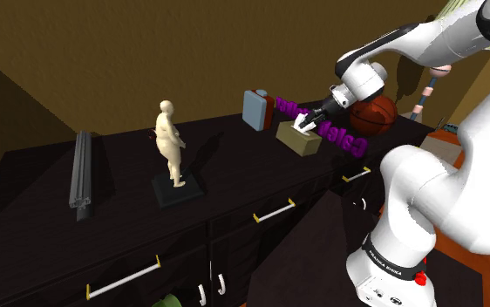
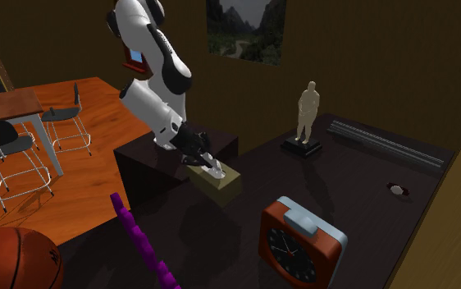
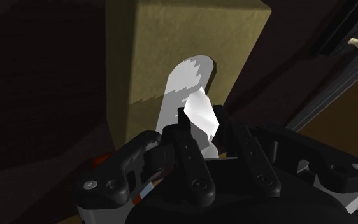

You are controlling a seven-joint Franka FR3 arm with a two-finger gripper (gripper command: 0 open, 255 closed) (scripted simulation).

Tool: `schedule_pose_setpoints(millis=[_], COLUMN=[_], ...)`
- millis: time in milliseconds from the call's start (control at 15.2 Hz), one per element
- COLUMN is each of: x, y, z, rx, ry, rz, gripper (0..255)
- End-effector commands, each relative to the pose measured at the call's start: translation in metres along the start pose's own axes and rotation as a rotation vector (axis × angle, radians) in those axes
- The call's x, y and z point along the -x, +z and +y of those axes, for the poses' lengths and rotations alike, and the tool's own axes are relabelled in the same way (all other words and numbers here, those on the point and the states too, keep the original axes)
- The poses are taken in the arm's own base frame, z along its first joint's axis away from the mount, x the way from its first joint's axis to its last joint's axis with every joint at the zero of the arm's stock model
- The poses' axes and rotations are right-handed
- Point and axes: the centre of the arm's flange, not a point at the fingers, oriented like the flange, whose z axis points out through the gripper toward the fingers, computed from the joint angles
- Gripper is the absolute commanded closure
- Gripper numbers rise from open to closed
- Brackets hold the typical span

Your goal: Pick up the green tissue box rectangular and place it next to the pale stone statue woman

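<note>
black hand (image 3: 203,125) closed on white tissue (image 3: 181,83), poking from plain olive-tan rectangular tissue box (image 3: 171,38)

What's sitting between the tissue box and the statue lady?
Nothing: in the second exterior view, only bare dark cabinet top lies between the olive tissue box and the pale statue.

A home's dining room — dark sideboard (image 1: 234,174), wooden table (image 2: 6,103), chairs (image 2: 61,115), framed landscape (image 2: 241,29), alarm clock (image 2: 299,241).
</note>
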Motion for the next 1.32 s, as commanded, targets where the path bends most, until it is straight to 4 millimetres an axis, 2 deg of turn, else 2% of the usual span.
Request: schedule_pose_setpoints(millis=[0, 1254], x=[-0.006, -0.055], y=[-0.008, -0.084], z=[-0.005, -0.049], rx=[-0.001, -0.001], ry=[0.0, 0.0], rz=[0.0, 0.0], gripper=[255, 255])
